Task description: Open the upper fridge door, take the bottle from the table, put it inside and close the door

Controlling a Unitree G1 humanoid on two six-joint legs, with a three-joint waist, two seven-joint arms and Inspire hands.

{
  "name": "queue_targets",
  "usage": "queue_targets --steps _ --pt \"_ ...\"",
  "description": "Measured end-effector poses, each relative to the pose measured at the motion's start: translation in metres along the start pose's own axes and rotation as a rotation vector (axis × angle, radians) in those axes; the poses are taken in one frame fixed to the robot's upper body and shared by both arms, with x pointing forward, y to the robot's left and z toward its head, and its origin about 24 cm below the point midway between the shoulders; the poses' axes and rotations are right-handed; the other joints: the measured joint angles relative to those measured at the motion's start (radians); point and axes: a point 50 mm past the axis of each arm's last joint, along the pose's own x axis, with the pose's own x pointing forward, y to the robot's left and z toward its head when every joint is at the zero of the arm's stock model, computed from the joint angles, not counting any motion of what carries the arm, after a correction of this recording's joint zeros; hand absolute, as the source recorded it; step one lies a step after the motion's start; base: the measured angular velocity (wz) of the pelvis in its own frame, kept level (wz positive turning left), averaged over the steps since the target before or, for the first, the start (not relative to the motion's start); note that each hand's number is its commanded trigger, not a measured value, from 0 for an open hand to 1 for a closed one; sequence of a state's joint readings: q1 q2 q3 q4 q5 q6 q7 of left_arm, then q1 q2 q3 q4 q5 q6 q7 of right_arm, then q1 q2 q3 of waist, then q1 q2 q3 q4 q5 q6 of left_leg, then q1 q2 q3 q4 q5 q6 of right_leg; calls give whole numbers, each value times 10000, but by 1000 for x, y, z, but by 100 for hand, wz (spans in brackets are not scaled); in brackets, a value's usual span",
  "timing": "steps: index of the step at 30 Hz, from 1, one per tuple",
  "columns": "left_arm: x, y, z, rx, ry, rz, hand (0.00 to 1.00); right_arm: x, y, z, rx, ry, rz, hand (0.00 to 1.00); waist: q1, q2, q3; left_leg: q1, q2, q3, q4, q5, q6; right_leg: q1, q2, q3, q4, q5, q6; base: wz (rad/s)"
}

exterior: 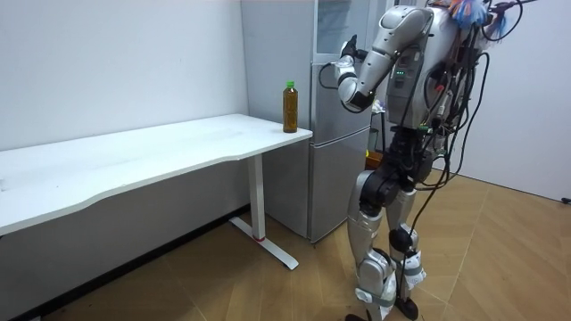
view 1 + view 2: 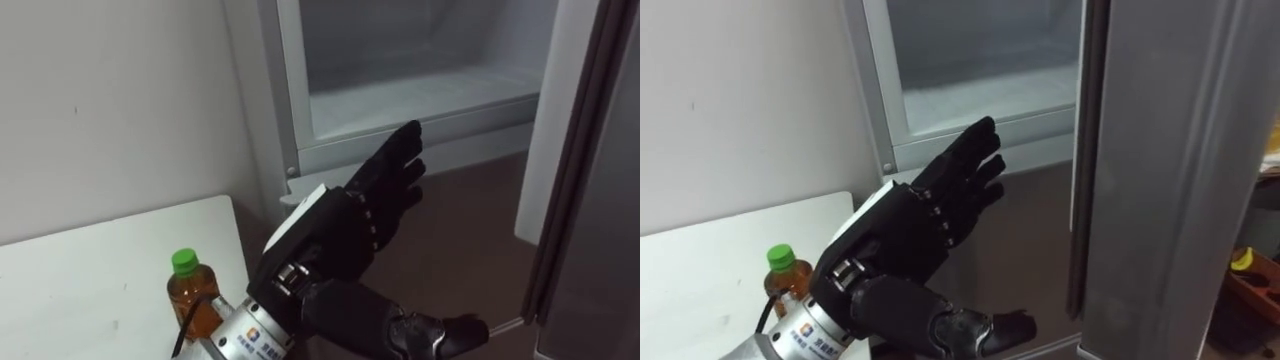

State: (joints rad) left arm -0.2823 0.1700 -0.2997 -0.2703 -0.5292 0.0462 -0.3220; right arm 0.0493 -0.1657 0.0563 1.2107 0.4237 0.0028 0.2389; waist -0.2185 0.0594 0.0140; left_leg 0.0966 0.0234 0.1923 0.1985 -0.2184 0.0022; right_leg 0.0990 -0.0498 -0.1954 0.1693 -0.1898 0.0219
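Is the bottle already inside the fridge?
No, the bottle stands on the white table beside the fridge, and the open left robot hand holds nothing.

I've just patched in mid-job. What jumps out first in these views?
The black left hand hovers with straight fingers in front of the upper fridge, whose door stands open on the right. The bottle, amber with a green cap, stands upright on the corner of the white table next to the fridge, with no hand on it.
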Motion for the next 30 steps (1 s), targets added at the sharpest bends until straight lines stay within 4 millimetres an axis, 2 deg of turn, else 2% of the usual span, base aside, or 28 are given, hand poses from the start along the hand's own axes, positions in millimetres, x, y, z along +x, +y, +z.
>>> queue_targets --steps 5,7,10,13,17,23,27,30 --pt "1 -2 3 75 -115 -191 0 1 -1 0 40 117 -111 0 -90 18 -27 -22 5 -2 12 0 0 -14 0 -18 0 2 -3 0" --pt "1 -3 4 100 -165 -255 0 1 -1 1 91 144 -159 0 -214 20 -48 -25 4 0 17 0 0 -11 -2 -28 0 3 -5 0" --pt "2 -4 5 105 -197 -389 0 1 -3 -1 267 210 -263 0 -277 33 -101 -17 7 -3 21 0 0 -10 1 -8 0 10 -15 -1" --pt "2 -5 6 108 -245 -601 0 0 -5 -2 466 234 -356 0 -291 60 -118 13 11 25 20 0 0 -7 1 13 -2 11 -16 0" --pt "2 -6 6 103 -253 -711 0 0 -6 -2 534 231 -410 0 -358 62 -119 27 18 59 20 0 0 -15 0 28 -12 11 -17 0" --pt "3 -6 7 120 -273 -778 0 -1 -9 -2 796 174 -543 0 -637 61 -114 38 34 123 20 0 0 -40 12 80 1 23 -33 -3" --pt "9 -7 13 282 -448 -986 0 -1 -9 -1 864 152 -593 0 -700 103 -86 45 67 251 -5 0 -1 -112 68 288 -2 47 -54 -10" --pt "14 -7 17 388 -563 -1137 0 0 -8 1 862 100 -588 0 -795 161 -30 72 77 344 -14 -1 -1 -125 75 324 0 49 -56 -8"
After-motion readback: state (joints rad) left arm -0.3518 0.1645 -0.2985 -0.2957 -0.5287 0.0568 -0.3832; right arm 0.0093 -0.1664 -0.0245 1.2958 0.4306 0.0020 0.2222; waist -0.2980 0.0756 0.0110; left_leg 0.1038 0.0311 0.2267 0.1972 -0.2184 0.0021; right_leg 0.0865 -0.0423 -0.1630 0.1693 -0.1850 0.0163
